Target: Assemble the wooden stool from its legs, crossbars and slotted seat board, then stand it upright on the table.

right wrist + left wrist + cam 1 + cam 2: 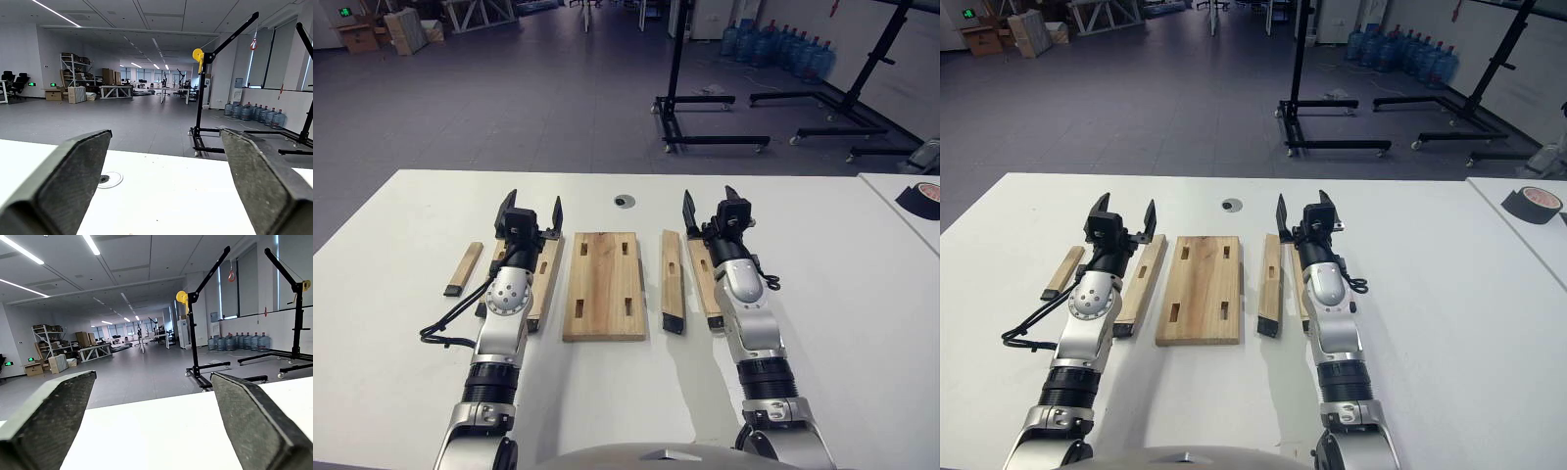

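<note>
I have the board [604, 284] lying flat in the middle of the white table [842, 323], its four slots facing up. Taking the board as the dial's centre, the left gripper [531, 211] hangs at 10 o'clock with its fingers [49, 426] spread wide and nothing between them. The right gripper [710, 206] sits at 2 o'clock, likewise spread and empty; both point toward the table's far edge.

At 9 o'clock, just beside the board, the left plank [551, 284] lies lengthwise, partly under my left arm. Farther out on the same side is the short bar [465, 267], dark at its near end, apart from the plank.

At 3 o'clock, the dark-tipped piece [672, 279] lies parallel to the board with a narrow gap between them. Just beyond it, the right plank [702, 274] is partly hidden under my right arm.

At 12 o'clock a round grommet [625, 201] is set in the tabletop. A tape roll [920, 199] rests on the neighbouring table at about 2 o'clock, well apart from everything.
</note>
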Robot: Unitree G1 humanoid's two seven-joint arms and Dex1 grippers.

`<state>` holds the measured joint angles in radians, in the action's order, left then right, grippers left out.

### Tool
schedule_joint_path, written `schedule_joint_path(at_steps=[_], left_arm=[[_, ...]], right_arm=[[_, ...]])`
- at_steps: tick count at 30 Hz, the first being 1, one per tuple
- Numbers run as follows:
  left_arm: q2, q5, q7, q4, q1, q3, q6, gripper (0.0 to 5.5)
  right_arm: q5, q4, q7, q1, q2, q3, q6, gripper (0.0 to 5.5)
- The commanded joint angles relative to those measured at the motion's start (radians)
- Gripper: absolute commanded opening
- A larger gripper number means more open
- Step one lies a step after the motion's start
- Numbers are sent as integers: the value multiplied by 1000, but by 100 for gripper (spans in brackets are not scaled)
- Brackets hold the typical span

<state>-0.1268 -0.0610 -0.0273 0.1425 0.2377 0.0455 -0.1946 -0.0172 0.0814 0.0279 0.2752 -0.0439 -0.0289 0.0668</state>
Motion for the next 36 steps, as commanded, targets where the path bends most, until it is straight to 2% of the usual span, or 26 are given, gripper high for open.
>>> schedule_joint_path(at_steps=[1, 6, 14, 21, 26, 36], left_arm=[[-8, -16, 6, 5, 22, -5, -4, 427], [-10, -21, -8, 5, 29, -13, -20, 386], [-18, -33, 2, 17, 41, -8, -14, 386], [-4, -18, 22, 27, 45, 8, 15, 386], [2, 26, 14, 19, 60, 29, 42, 386], [-12, 60, 5, -25, 41, 53, 55, 386]], right_arm=[[-1, 3, 2, 22, 1, 2, -17, 408], [0, 3, -1, 22, 5, 5, -13, 407], [1, -1, -4, 22, 12, 9, -18, 407], [-33, -15, -18, 21, 26, -15, -126, 407], [-13, -81, 80, 44, -42, 39, -229, 407], [85, -81, 113, 104, -120, 89, -269, 407]])
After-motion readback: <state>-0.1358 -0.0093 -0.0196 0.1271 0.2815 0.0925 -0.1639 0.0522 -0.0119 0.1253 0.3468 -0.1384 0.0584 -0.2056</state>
